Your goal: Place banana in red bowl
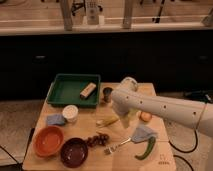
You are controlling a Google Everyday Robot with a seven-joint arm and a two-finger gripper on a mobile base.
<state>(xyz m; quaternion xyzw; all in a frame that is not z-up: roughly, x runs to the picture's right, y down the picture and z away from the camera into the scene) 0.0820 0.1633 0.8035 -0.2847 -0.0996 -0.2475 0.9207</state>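
The banana (108, 121) is small and pale yellow and lies on the wooden table near its middle. The red bowl (48, 141) sits at the front left corner with nothing in it. My white arm reaches in from the right. Its gripper (126, 119) hangs below the arm's end, just right of the banana and a little above the table. The gripper is open and holds nothing. The arm covers most of it.
A dark purple bowl (74, 151) stands right of the red bowl. Near it lie dark fruit (97, 139), a fork (118, 146), a green pepper (145, 150) and a blue cloth (143, 133). Behind are a green tray (64, 91) holding a block (87, 90), a white cup (70, 113) and a metal cup (107, 94).
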